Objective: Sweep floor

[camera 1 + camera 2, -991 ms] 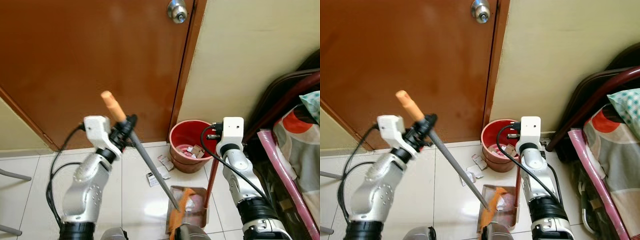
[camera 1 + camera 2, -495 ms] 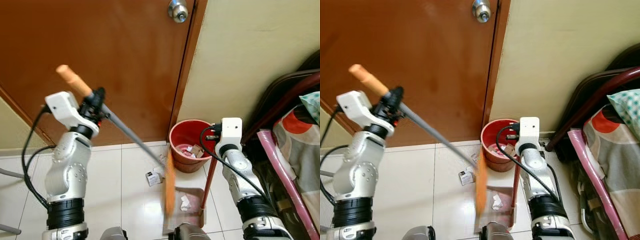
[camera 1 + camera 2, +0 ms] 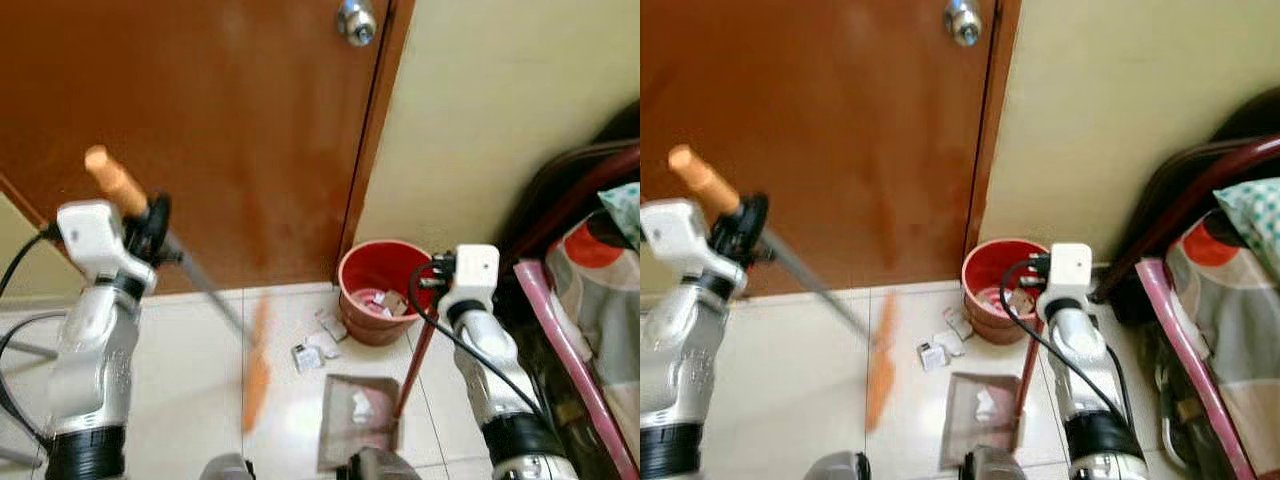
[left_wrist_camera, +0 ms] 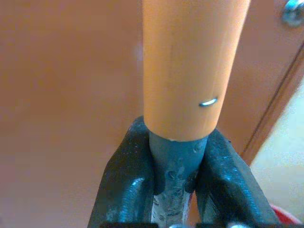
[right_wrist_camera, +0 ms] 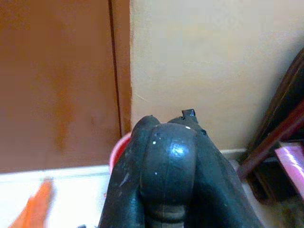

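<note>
Left gripper point(image 4: 173, 183) clamped on grey-shafted orange broom point(image 3: 257, 372), beside grey dustpan point(image 3: 352, 420) for stroke | right gripper point(image 5: 168, 178) clasping red dustpan handle point(image 3: 413, 365), steadying pan

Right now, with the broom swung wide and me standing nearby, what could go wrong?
The left hand grips the broom just below its orange grip, so the blurred bristle head may swing loosely and scatter the paper scraps. The dustpan, held by the right hand, could tip and spill its litter.
</note>
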{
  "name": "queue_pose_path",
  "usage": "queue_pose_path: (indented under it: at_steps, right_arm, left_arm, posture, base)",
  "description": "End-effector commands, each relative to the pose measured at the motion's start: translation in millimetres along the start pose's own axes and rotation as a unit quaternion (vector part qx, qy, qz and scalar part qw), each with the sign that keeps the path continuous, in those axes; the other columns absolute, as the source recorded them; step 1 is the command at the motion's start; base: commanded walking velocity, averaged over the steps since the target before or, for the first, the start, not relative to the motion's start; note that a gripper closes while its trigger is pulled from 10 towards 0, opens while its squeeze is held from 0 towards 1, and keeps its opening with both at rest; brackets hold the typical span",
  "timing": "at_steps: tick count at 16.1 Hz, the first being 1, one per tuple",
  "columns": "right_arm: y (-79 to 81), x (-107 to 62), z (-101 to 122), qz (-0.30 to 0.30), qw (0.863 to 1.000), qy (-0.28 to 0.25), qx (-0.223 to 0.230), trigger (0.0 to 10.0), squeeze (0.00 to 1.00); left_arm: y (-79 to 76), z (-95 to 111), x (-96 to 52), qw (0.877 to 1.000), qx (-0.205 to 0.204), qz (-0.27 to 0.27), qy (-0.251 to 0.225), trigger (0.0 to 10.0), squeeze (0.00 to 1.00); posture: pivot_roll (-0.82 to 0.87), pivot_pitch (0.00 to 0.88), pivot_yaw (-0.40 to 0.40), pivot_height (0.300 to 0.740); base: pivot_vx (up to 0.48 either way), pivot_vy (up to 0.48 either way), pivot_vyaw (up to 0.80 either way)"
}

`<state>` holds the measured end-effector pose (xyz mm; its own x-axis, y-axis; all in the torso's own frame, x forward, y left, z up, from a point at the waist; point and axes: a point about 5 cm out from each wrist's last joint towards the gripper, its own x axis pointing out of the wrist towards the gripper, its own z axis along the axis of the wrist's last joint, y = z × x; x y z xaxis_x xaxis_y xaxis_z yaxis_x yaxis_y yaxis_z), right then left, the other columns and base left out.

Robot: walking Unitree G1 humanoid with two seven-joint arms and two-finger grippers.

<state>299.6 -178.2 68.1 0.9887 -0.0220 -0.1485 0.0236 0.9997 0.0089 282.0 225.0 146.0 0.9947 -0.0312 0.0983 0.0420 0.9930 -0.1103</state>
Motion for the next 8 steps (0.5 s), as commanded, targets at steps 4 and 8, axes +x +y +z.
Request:
queue_pose_path:
  at_steps: [4, 8]
  right_arm:
    - [0.0, -4.9, 11.5, -0.001, 0.999, -0.04, 0.022, 10.0, 0.0]
    - [-2.6, -9.6, 7.9, -0.01, 0.998, -0.033, 0.045, 10.0, 0.0]
  left_arm:
    - [-18.9, -18.6, -4.1, 0.999, -0.002, -0.032, 0.022, 10.0, 0.0]
    - [-25.2, -33.1, -10.4, 0.998, 0.007, -0.043, 0.048, 10.0, 0.0]
  posture:
    - [0.03, 0.074, -0.035, 0.74]
    - [0.03, 0.078, -0.027, 0.74]
  base:
    - [0.0, -0.279, 0.0]
    - [0.0, -0.361, -0.27]
